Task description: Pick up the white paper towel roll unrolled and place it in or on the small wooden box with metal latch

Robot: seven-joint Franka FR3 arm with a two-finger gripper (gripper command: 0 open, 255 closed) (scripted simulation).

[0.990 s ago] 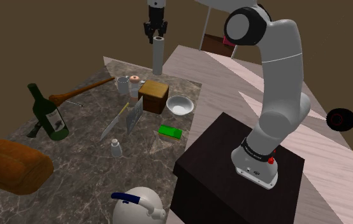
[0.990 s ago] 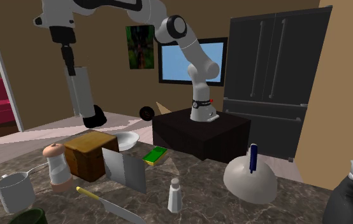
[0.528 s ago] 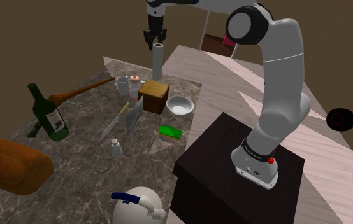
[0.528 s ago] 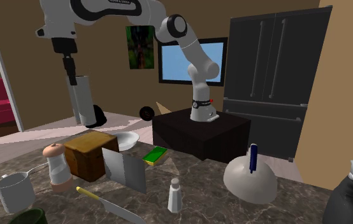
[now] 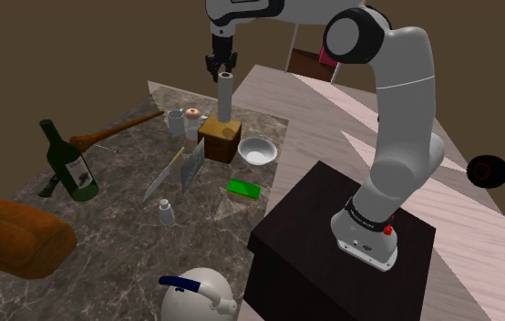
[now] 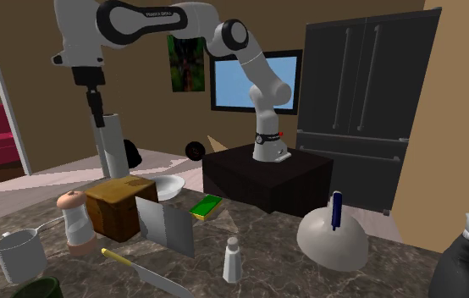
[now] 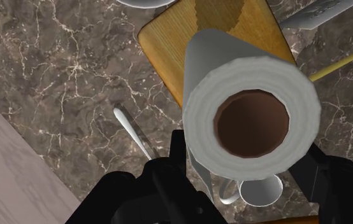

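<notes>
The black two-finger gripper (image 5: pixel 221 71) is clamped on the white cylindrical paper towel roll (image 5: pixel 225 100), upright directly beneath it, over the small brown wooden box (image 5: pixel 220 139) (contact unclear). Placing step: I'd say lower slightly, then release.

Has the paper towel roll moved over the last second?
Yes. In the shoulder view the paper towel roll has come straight down: its lower end hung above the wooden box before, and now it reaches the box's top.

The gripper (image 7: pixel 250 164) clasps the paper towel roll (image 7: pixel 252 70) (brown core showing) above the wooden box (image 7: pixel 169 48).
</notes>
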